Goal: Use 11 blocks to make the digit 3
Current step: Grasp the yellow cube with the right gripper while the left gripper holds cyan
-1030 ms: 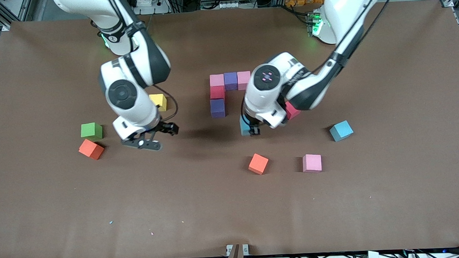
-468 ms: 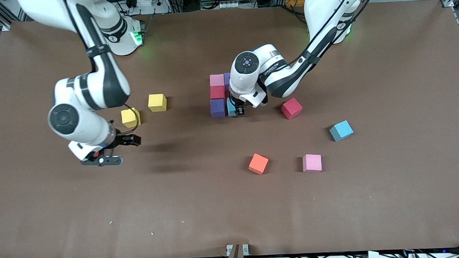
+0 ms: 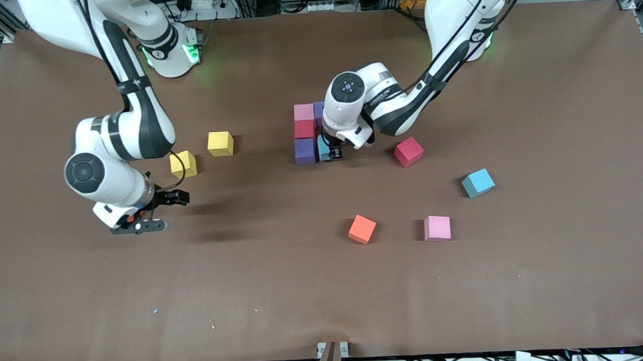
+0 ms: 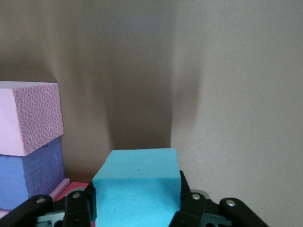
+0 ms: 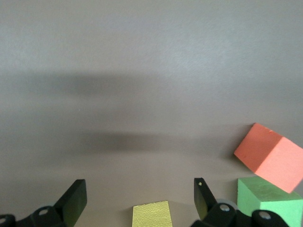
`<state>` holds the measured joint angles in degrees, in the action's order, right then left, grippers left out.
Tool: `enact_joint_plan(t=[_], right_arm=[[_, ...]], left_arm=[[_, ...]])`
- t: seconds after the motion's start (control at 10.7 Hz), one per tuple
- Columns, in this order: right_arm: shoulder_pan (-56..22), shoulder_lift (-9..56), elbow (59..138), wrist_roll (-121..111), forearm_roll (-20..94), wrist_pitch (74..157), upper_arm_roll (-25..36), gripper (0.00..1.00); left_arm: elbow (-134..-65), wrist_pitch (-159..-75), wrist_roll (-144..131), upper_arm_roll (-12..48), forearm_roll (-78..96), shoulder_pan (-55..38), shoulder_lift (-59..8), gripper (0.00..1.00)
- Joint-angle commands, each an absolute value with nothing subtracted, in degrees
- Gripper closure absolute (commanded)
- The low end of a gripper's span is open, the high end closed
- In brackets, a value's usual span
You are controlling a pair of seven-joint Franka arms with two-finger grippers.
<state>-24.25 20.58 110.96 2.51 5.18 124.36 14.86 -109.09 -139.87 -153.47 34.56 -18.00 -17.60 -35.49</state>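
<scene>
My left gripper (image 3: pixel 331 152) is shut on a sky-blue cube (image 3: pixel 324 148), held low against the purple cube (image 3: pixel 305 151) of the partial figure. That figure has a pink cube (image 3: pixel 304 112), a second purple cube (image 3: pixel 318 109), a crimson cube (image 3: pixel 304 129) and the purple one; my left hand hides the rest. The left wrist view shows the sky-blue cube (image 4: pixel 137 189) between the left gripper's (image 4: pixel 136 205) fingers, with pink (image 4: pixel 28 118) and purple (image 4: pixel 28 175) cubes beside it. My right gripper (image 3: pixel 156 212) is open and empty over the table beside a yellow cube (image 3: pixel 183 164).
Loose on the table are a second yellow cube (image 3: pixel 220 143), a crimson cube (image 3: pixel 408 151), a sky-blue cube (image 3: pixel 478 183), an orange cube (image 3: pixel 362 229) and a pink cube (image 3: pixel 437 228). The right wrist view shows an orange cube (image 5: pixel 270 156) and the green cube (image 5: pixel 270 201).
My left gripper lowered the sky-blue cube beside the purple cube and has settled there. My right arm swung toward its own end of the table, over the orange and green cubes.
</scene>
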Motion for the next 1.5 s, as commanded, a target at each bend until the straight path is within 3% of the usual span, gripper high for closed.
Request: enact_joint_plan(t=[0.0, 0.47, 1.4], right_arm=[[-24.2, 12.6, 123.7, -3.2, 4.6, 132.2, 14.6, 0.0], [-27.2, 6.2, 135.6, -4.2, 4.6, 136.6, 14.5, 0.0], [-26.6, 12.1, 140.3, -4.2, 4.7, 145.0, 14.5, 0.0]], left_arm=[[-108.9, -140.9, -154.7, 34.3, -20.3, -18.0, -36.5, 1.0], [-108.0, -141.0, -154.8, 34.2, -22.5, -19.1, -37.9, 1.0], [-106.6, -140.9, -155.0, 33.1, -24.2, -20.7, -39.7, 1.0]])
